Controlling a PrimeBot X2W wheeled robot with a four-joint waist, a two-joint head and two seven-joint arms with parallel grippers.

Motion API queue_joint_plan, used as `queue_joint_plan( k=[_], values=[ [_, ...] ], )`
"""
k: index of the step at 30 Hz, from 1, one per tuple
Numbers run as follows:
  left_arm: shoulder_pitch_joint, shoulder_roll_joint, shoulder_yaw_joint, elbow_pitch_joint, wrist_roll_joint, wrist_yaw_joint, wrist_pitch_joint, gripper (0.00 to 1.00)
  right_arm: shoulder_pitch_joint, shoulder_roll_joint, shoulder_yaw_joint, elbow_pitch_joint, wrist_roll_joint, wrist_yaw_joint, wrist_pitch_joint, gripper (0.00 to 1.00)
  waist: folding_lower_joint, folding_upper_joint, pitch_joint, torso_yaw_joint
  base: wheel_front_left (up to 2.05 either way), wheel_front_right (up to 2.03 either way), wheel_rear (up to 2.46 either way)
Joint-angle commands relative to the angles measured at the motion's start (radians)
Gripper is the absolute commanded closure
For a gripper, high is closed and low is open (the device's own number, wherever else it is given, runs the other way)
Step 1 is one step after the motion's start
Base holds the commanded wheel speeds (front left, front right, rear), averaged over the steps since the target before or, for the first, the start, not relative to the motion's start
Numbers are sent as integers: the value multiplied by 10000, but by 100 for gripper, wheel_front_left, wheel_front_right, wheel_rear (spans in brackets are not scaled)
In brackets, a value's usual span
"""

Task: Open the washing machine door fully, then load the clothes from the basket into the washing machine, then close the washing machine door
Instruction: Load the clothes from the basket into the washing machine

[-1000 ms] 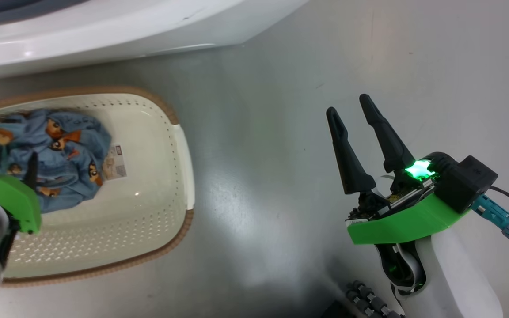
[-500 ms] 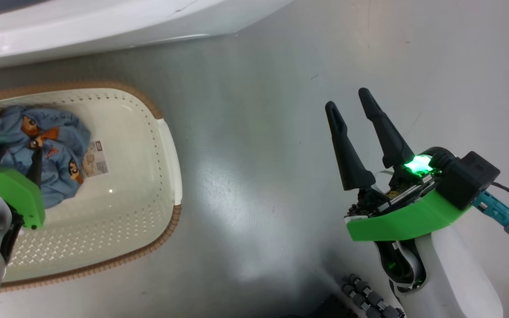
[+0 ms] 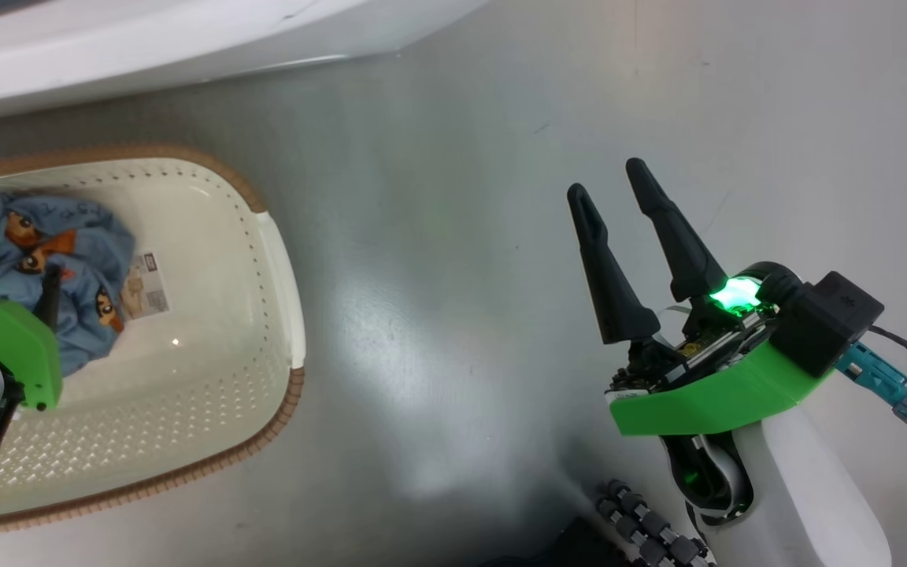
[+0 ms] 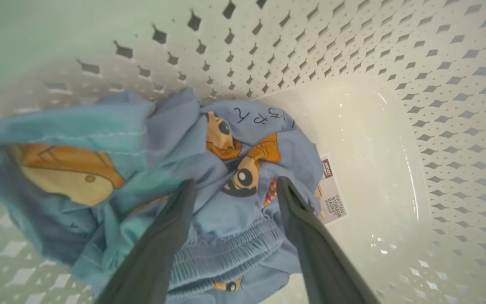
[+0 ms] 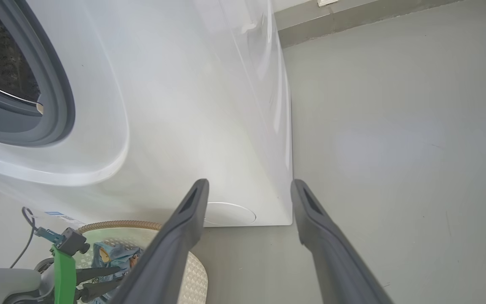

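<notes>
**Left tool spread above clothes in basket; right tool released over floor**

- Washing machine: its white front stands ahead of the right tool. The grey gasket is up and to that tool's left, and the round service flap is just past its fingertips.
- Floor: grey, bare beneath the right tool.
- Basket: on the floor before the machine, well apart from the right tool. The left tool reaches inside it.
- Clothes: light blue with orange cartoon prints, crumpled on the basket bottom directly under the left tool.
- Left tool: released, fingers spread wide and straddling a gathered waistband. I cannot tell whether the tips touch the cloth.
- Right tool: released, nothing between its fingers.
- Label sticker: just beside the left tool's right finger, touching the cloth edge.
</notes>
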Motion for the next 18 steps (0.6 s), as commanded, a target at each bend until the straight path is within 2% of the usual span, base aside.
queue_joint_plan(
  k=[1,14,15,16,17,18],
  values=[
    [-44,491,22,34,12,-25,-3,0,114,72,277,-269,130,16,-48,0,0,0,63,-74,0,0,0],
    [-457,845,-788,64,14,-25,227,0,69,72,469,-388,256,16,-48,0,0,0,378,-356,0,0,0],
    [-492,865,-905,61,-10,-25,243,40,74,72,477,-394,275,16,-48,0,0,0,391,-369,0,0,0],
    [-508,870,-943,59,-43,-25,254,72,74,72,482,-392,281,16,-48,0,0,0,396,-373,0,0,0],
    [-508,870,-943,59,-43,-25,254,72,74,72,482,-392,281,16,-48,0,0,0,396,-373,0,0,0],
    [-523,876,-985,60,-73,-25,265,100,73,72,486,-390,286,16,-48,0,0,0,396,-375,0,0,0]
  ],
)
